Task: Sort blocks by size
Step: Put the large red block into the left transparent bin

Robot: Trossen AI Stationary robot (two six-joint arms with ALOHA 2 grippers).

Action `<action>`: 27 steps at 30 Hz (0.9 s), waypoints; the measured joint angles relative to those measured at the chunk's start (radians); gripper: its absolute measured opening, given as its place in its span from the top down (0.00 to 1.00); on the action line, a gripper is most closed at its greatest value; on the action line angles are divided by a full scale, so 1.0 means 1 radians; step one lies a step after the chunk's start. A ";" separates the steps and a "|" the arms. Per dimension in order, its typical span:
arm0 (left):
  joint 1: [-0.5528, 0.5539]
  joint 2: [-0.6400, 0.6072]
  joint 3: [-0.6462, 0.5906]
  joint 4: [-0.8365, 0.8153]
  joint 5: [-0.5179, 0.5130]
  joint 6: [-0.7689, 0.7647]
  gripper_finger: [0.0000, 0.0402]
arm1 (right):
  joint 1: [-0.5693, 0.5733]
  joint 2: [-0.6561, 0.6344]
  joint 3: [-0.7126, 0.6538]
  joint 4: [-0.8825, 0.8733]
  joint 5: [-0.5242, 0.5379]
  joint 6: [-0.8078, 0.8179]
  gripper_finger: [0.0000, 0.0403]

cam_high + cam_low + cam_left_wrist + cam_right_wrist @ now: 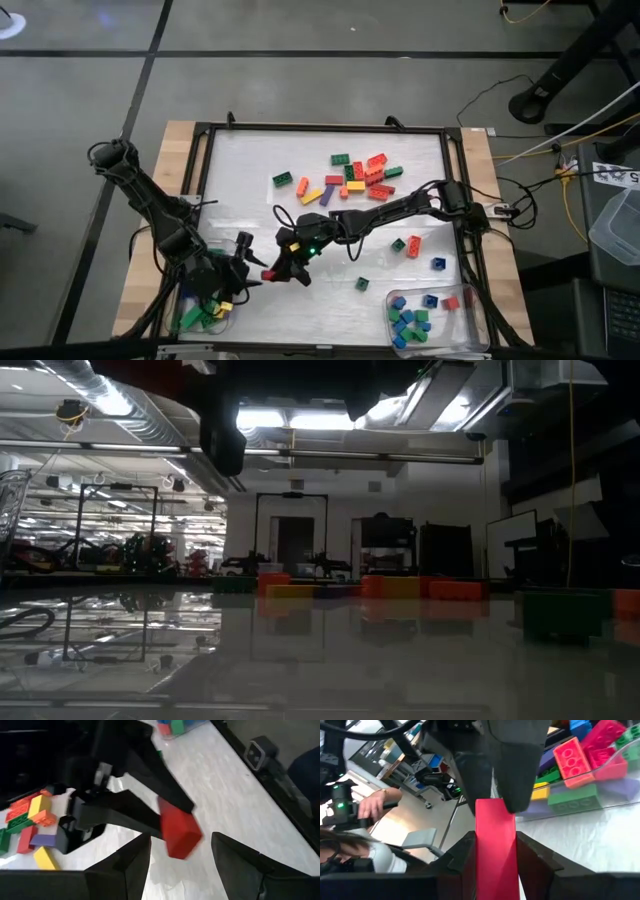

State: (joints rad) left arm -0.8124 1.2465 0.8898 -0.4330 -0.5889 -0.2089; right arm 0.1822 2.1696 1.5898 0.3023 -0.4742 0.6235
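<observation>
**Red brick passed across the table toward the long-brick tray**

The right gripper [272, 273] is clamped on a long red plastic studded brick [268, 274], pinching it across its narrow width so that most of its length sticks out past the fingertips. That hold seems chosen for a handover: the free end points at the left gripper [243, 268], whose two dark fingers stand apart on either side of the brick in the left wrist view [179, 834], empty and not yet touching it as far as can be seen.

The brick hangs well above the white table surface [250, 170], near the front edge, just beside the clear plastic tray at the front left corner [232, 313]. That tray holds long bricks in green, yellow, pink and purple, so the red one likely belongs there. The clear tray at the front right corner [470, 330] holds small square blue, green and red bricks [410, 322]. A loose heap of mixed bricks [355, 178] lies farther back, with a few strays near the right side.

The right arm stretches low from its base at the right edge, reaching far across the table. The left arm folds down from the back left corner, its wrist bent over the left tray and turned toward the brick.
</observation>
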 joint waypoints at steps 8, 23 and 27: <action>0.055 0.027 0.000 0.005 0.012 0.033 0.52 | 0.000 0.000 0.000 0.002 0.040 0.000 0.70; 0.060 0.053 0.001 0.004 0.024 0.125 0.89 | 0.001 0.001 -0.002 0.003 0.036 0.003 0.70; 0.060 0.053 0.001 0.004 0.025 0.138 0.89 | 0.001 0.001 -0.002 -0.003 0.038 0.002 0.69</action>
State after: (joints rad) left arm -0.7528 1.2991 0.8909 -0.4293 -0.5640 -0.0704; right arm 0.1829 2.1704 1.5875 0.2996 -0.4365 0.6253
